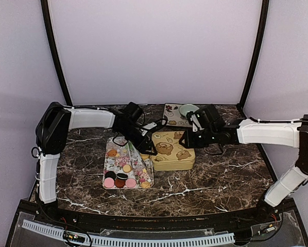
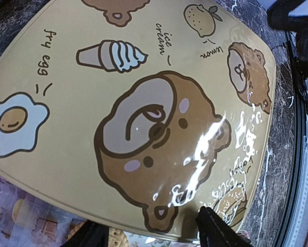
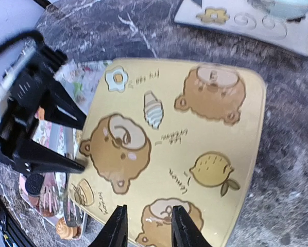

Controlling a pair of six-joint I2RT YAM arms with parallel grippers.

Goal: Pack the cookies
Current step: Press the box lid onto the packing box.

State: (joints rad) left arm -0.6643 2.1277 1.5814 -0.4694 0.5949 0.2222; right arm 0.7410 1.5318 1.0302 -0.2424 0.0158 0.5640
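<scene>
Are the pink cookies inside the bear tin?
No, the pink cookies lie at the near end of the flowery tray, beside the bear tin.

A: Can you count the cookies (image 1: 119,179) from the top view?
B: No, you can't. They are too small there, and the left gripper (image 1: 143,145) hides part of the tray (image 1: 105,181) from you.
A: And your left wrist view?
B: The tin (image 2: 143,103) runs off its top and left edges. In the right wrist view the top edge cuts the bowl (image 3: 288,5), and you can't tell whether the right gripper (image 3: 149,211) touches the tin.
</scene>
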